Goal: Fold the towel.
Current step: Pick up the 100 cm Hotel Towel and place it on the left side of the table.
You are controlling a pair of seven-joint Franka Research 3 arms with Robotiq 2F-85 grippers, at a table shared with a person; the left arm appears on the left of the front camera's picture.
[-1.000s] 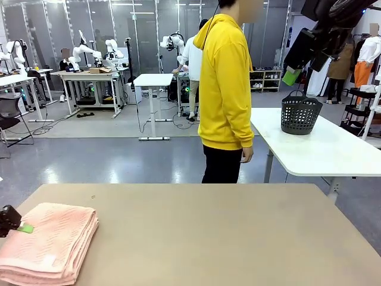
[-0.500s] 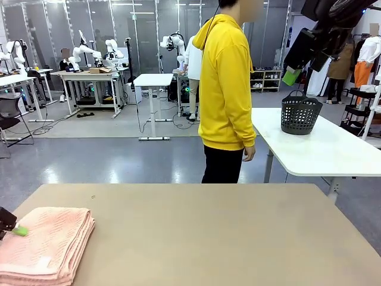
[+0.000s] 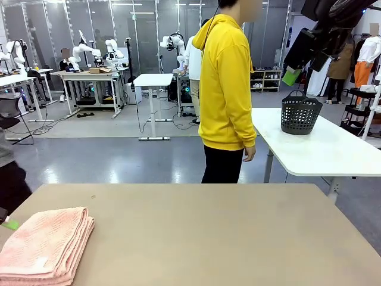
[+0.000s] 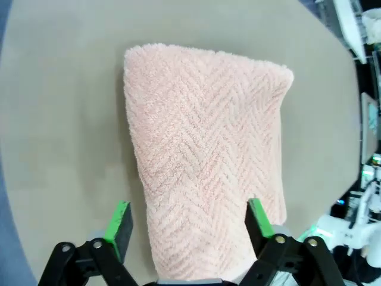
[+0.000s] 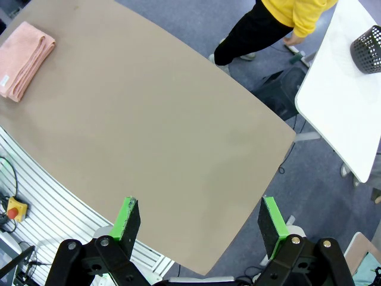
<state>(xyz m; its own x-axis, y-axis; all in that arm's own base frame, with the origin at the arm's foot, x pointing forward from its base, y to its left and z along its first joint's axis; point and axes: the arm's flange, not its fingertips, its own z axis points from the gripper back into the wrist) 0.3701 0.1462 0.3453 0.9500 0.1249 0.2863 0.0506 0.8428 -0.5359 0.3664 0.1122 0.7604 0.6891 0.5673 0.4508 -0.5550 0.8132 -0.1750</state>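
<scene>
Across our tan table point(image 3: 226, 232), the towel point(image 3: 44, 244) lies folded in a neat stack near the left corner. Our left gripper point(image 4: 187, 223) hangs spread wide above it, our right gripper point(image 5: 199, 223) likewise agape, high up. Folding looks finished; we judge only retreat remains.

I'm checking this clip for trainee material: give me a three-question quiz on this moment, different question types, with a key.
1. True or false: the towel lies folded on the table.
2. The left tool is: A) shut on the towel, B) open above the towel, C) shut on a basket.
3. Fill in: the right tool holds ____.

Key: 1 true; 2 B; 3 nothing, it hangs open high over the table.
</scene>
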